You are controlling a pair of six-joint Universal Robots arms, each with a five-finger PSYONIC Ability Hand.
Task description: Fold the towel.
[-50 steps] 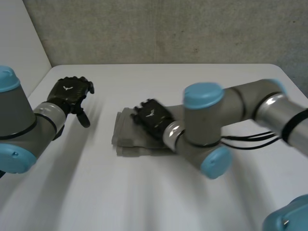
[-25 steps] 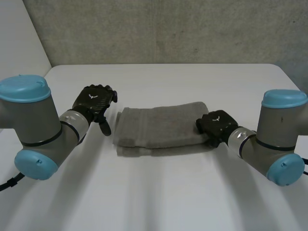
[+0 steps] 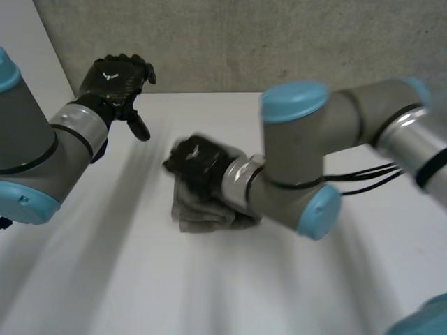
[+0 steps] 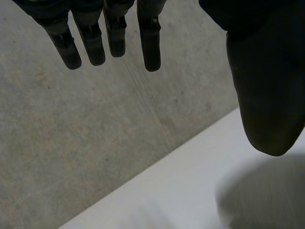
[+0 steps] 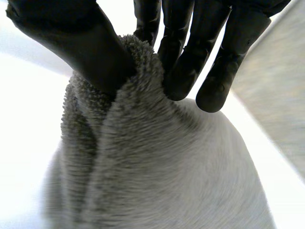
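Observation:
The grey towel lies folded into a small thick bundle in the middle of the white table. My right hand is over its left end and pinches a fold of the towel between thumb and fingers. My left hand is raised above the table's far left, apart from the towel, with fingers straight and spread and nothing in them.
A grey concrete wall rises behind the table's far edge. A white wall panel stands at the left. My right arm reaches across the middle of the table, above the towel's right side.
My right hand has carried the towel's right end over to the left, doubling the towel into a shorter bundle. My left hand has lifted up and away to the far left.

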